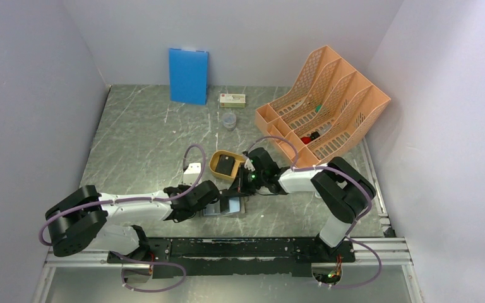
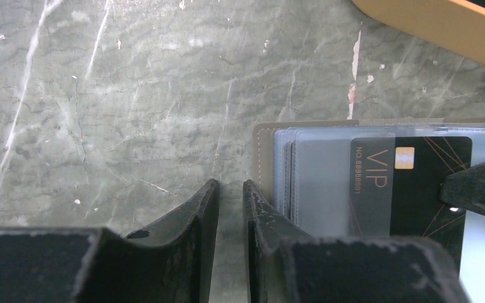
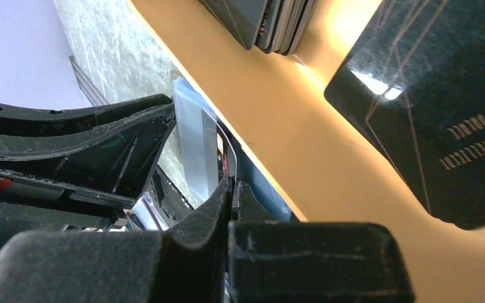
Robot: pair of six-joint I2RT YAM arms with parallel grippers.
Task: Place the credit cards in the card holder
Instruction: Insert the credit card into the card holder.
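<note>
VIP card [image 2: 417, 189] half hidden in card holder [image 2: 316, 183], right claw [image 3: 232, 186] apparently gripping

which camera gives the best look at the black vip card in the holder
Left wrist: the vip card lies face up with its lettering readable, partly under a clear pocket of the card holder. Top external shows only a small dark patch on the holder. Right wrist shows at most a thin edge of it.
</note>
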